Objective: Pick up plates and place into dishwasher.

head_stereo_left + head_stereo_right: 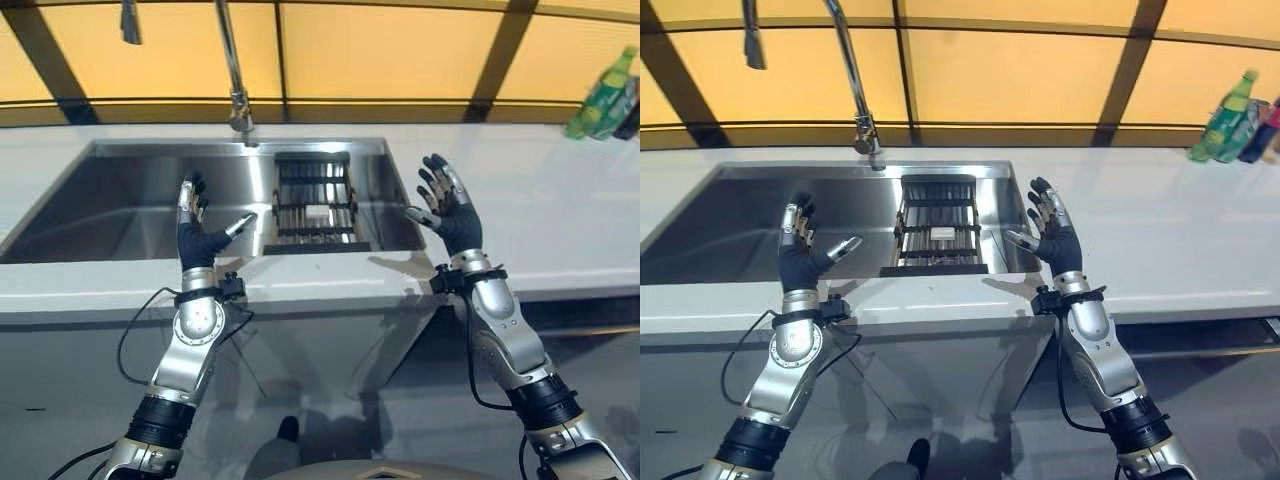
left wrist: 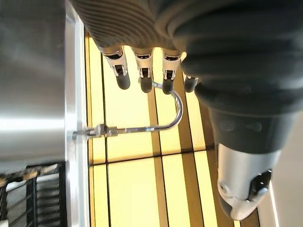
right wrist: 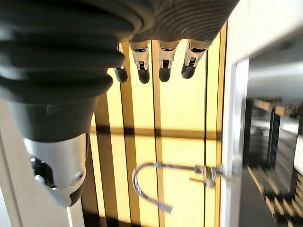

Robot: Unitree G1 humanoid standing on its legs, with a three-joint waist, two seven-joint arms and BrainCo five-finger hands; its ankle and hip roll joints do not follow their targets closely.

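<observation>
Both your left hand and right hand are raised, fingers straight, holding nothing. No plate is visible; the black rack in the sink holds none. Find plates before reaching.

1. The white table runs across the view, with a steel sink set into it.
2. A black rack sits in the sink's right part.
3. Green bottles stand at the table's far right.
</observation>
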